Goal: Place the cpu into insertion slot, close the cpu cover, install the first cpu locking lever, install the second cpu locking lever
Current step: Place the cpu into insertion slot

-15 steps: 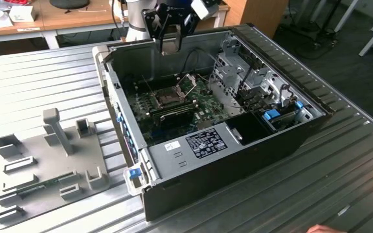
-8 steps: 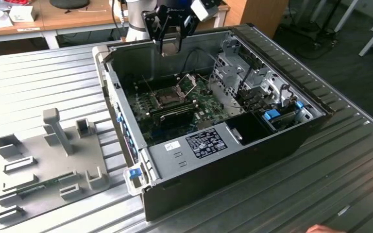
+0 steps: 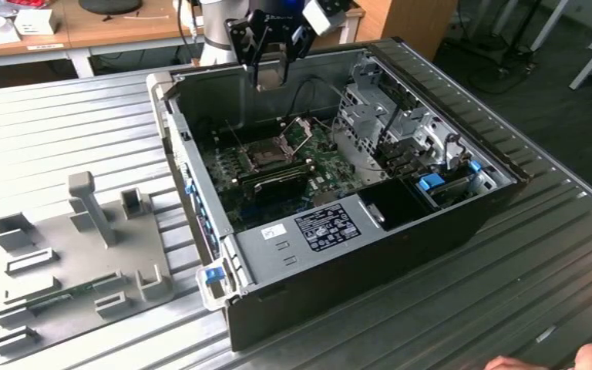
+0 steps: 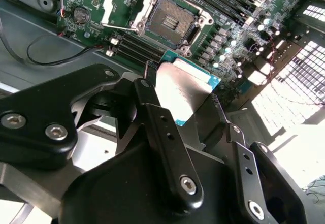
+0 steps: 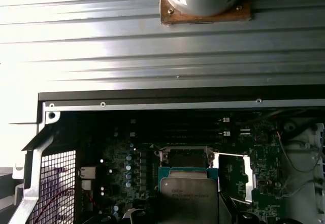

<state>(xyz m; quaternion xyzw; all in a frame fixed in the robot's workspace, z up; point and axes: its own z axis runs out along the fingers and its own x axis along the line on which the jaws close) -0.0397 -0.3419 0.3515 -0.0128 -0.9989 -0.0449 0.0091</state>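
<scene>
Cpu (image 4: 189,82) sits clamped in the hand (image 4: 183,102), well clear of the uncovered insertion slot (image 4: 171,20).

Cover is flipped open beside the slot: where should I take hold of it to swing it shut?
The cover is a thin frame standing up beside the slot. Likely pinch its free top edge, away from the hinge, coming from above.

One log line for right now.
pincer: shut on cpu | cpu: held above computer case, unseated | insertion slot: empty | cpu cover: open
</scene>
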